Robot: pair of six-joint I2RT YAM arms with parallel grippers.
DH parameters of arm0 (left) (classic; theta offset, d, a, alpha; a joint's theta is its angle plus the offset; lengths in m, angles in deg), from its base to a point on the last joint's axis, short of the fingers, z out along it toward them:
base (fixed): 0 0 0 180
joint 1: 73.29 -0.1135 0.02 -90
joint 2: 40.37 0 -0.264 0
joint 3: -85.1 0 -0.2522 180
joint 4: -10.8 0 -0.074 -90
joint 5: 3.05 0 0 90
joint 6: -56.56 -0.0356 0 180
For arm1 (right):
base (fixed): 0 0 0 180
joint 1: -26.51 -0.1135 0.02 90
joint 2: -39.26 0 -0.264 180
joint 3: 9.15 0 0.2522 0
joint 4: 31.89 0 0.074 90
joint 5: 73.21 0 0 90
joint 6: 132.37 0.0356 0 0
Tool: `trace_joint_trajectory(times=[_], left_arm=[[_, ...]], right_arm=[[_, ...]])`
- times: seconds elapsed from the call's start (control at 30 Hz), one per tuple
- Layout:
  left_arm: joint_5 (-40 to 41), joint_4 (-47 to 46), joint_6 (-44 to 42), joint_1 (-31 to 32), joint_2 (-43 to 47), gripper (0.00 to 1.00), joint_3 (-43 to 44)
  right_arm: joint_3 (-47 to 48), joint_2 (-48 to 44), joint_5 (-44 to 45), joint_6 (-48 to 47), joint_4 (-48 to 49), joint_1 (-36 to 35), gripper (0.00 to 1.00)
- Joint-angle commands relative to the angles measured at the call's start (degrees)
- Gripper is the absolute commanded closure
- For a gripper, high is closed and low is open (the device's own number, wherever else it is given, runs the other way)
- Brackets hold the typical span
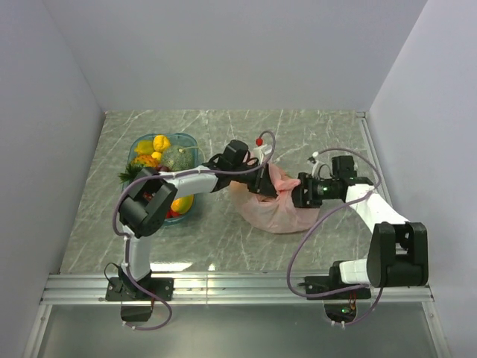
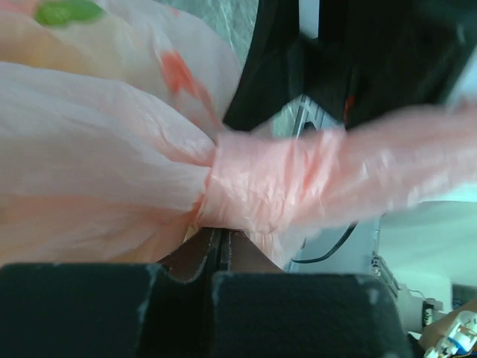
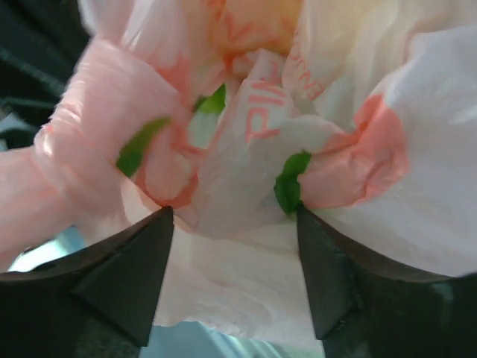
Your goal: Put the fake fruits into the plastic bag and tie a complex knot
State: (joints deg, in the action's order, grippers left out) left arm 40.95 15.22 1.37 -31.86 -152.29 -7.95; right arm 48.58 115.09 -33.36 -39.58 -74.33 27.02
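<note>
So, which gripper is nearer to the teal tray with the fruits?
Left. The left gripper is on the side of the pink bag that faces the teal tray; the right gripper is on the bag's far side.

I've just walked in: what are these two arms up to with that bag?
They are working on closing the pink bag. The left tool is shut on the bag's twisted neck. The right tool is open, its jaws standing either side of bunched plastic. Some fruits lie in the tray beside the left arm, not in the bag.
</note>
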Motion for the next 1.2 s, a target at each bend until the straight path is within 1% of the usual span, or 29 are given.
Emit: trace_joint_trajectory(times=[0.0,0.1,0.13,0.17,0.2,0.23,0.27,0.3,0.33,0.37,0.4,0.43,0.47,0.5,0.53,0.57,0.6,0.63,0.7,0.73,0.8,0.83,0.9,0.93,0.97,1.1,1.17], left_arm=[[-3.1,-7.6,4.6,-0.3,-2.2,1.00,2.0],[-4.5,-12.4,6.6,-0.6,-3.0,1.00,2.0],[-5.1,-13.9,7.2,-0.7,-3.1,1.00,1.8],[-5.8,-17.6,9.1,-1.1,-3.1,1.00,1.3],[-8.1,-19.5,10.4,-2.1,-3.2,1.00,1.0],[-9.6,-22.2,11.8,-2.8,-3.1,1.00,0.5],[-11.6,-25.1,15.7,-3.3,-3.0,1.00,-1.3],[-13.3,-32.7,17.7,-4.3,-2.5,1.00,-2.5],[-16.4,-35.3,19.5,-4.6,-2.2,1.00,-3.7],[-17.8,-37.6,21.9,-5.0,-1.9,1.00,-5.7],[-18.9,-42.5,23.4,-5.1,-1.6,1.00,-6.6],[-20.3,-44.3,24.6,-5.2,-1.5,1.00,-7.5],[-20.5,-45.9,26.6,-5.1,-1.5,1.00,-8.8],[-20.7,-47.0,27.3,-5.1,-1.5,1.00,-9.2],[-20.9,-48.4,27.9,-5.0,-1.6,1.00,-9.4],[-21.1,-48.7,28.5,-5.0,-1.7,1.00,-9.5],[-21.1,-48.8,28.6,-5.1,-2.0,0.99,-9.4],[-21.2,-48.6,28.5,-5.1,-1.9,1.00,-9.4],[-21.9,-49.7,29.0,-5.1,-2.1,1.00,-9.7],[-22.1,-49.4,28.7,-5.1,-2.0,0.99,-9.7],[-22.9,-48.8,28.0,-5.0,-2.1,0.99,-9.7],[-22.9,-48.2,27.5,-5.0,-2.1,0.99,-9.7],[-23.2,-47.1,26.4,-5.1,-2.1,1.00,-9.9],[-23.3,-47.1,26.3,-5.1,-2.1,0.99,-10.1],[-23.5,-47.3,26.4,-5.1,-2.2,1.00,-10.3],[-23.7,-45.4,25.0,-5.0,-2.4,0.99,-9.9],[-24.0,-44.5,24.1,-4.7,-2.6,1.00,-9.1]], right_arm=[[-0.9,0.6,-7.3,4.1,4.2,-4.6,0.23],[-3.2,-0.1,-8.4,14.4,16.1,-9.8,0.20],[-4.0,-0.2,-8.3,20.6,23.8,-11.2,0.20],[-5.3,-0.2,-8.0,23.6,27.8,-12.5,0.19],[-5.7,0.3,-7.6,26.6,31.6,-15.1,0.19],[-5.7,0.8,-6.7,31.1,37.0,-15.9,0.19],[-5.3,1.3,-6.5,32.6,38.8,-16.7,0.19],[-4.8,2.0,-5.9,33.5,39.5,-17.2,0.19],[-4.3,2.1,-5.3,33.2,38.7,-17.0,0.19],[-3.1,1.9,-4.5,31.5,36.7,-17.0,0.19],[-2.3,0.7,-3.8,28.9,33.6,-16.7,0.19],[-1.6,-0.1,-3.6,23.4,26.9,-15.8,0.19],[-1.0,-0.9,-3.4,21.1,24.0,-15.2,0.18],[-0.7,-3.1,-3.3,18.9,21.1,-14.2,0.16],[-0.4,-4.2,-3.1,14.5,14.8,-12.8,0.15],[0.6,-5.3,-3.2,12.2,11.7,-12.4,0.11],[1.3,-7.1,-2.9,9.5,8.2,-12.0,0.11],[2.2,-7.8,-2.8,4.7,1.9,-12.0,0.11],[4.3,-10.1,-2.6,1.6,-2.8,-11.6,0.11],[5.2,-10.8,-2.8,-0.1,-5.5,-11.1,0.14],[5.8,-12.8,-2.8,-0.6,-5.7,-9.0,0.20],[5.6,-13.2,-2.5,1.2,-2.7,-8.5,0.29],[5.3,-12.7,-0.7,5.3,1.7,-8.5,0.37],[4.6,-12.1,-0.1,6.9,6.1,-8.9,0.38],[4.6,-9.6,0.3,7.7,7.5,-9.9,0.39],[6.4,-4.3,0.9,10.6,10.7,-13.4,0.38],[5.9,-3.8,0.9,12.0,14.3,-14.0,0.41]])
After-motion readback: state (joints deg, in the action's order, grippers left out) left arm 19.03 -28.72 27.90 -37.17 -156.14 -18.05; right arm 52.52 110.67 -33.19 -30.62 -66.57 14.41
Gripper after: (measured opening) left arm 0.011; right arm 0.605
